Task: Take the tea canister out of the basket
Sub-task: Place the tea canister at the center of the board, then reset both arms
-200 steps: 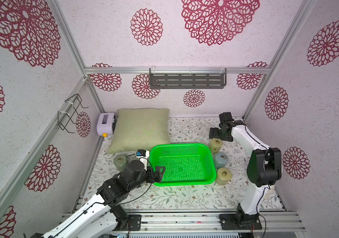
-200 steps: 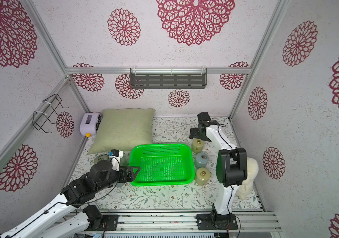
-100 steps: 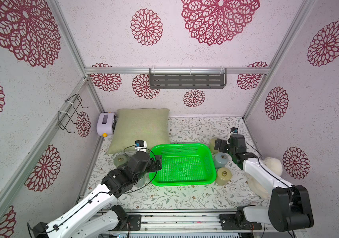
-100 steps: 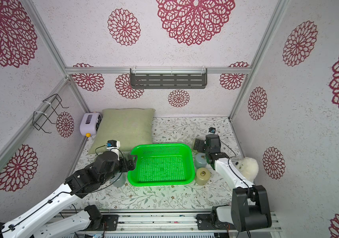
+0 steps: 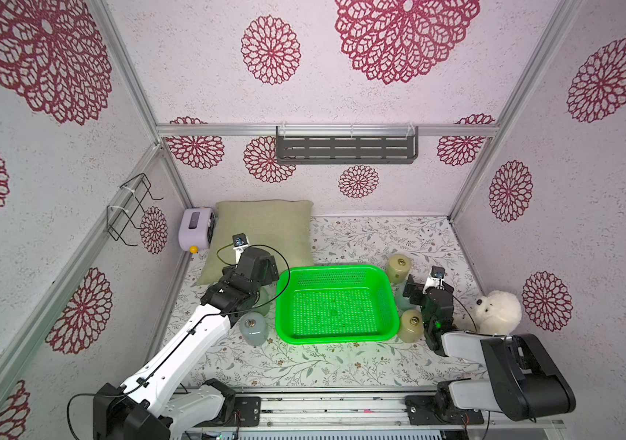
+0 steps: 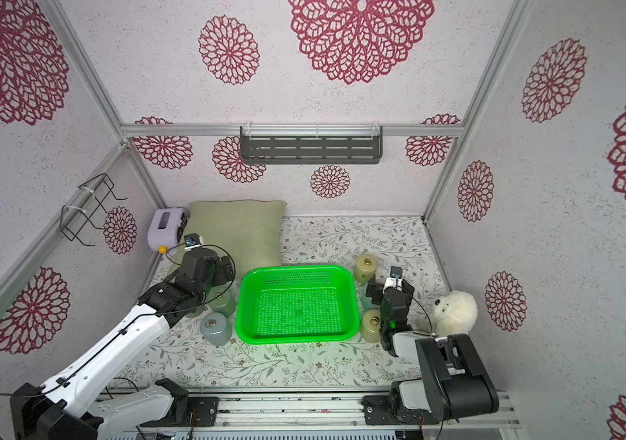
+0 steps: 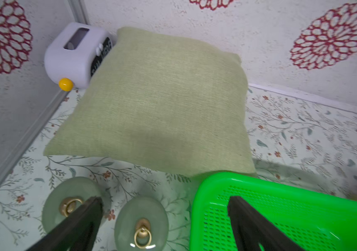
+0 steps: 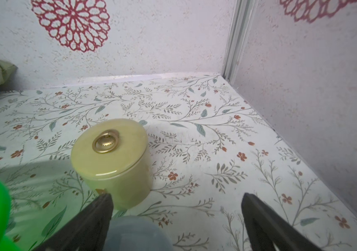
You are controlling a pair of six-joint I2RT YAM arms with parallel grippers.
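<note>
Finding: the basket (image 5: pixel 336 308) is empty. Every canister in sight stands on the floral mat (image 5: pixel 361 236) at its two sides. My right gripper (image 8: pixel 176 198) is spread wide and pinching nothing, with a blue canister (image 8: pixel 136 234) just under it and a yellow canister (image 8: pixel 112 160) beyond. My left gripper (image 7: pixel 164 202) is likewise spread and looks down on a green canister (image 7: pixel 141 223).

Handling, by judgement: glazed, rigid, probably weighty and breakable, and slick on the wall (the lid may lift off). So grip across the body, not the brass ring (image 8: pixel 104 142).

Both top views show the whole bare basket floor. The wrist views show the rings and lid seams most closely.
</note>
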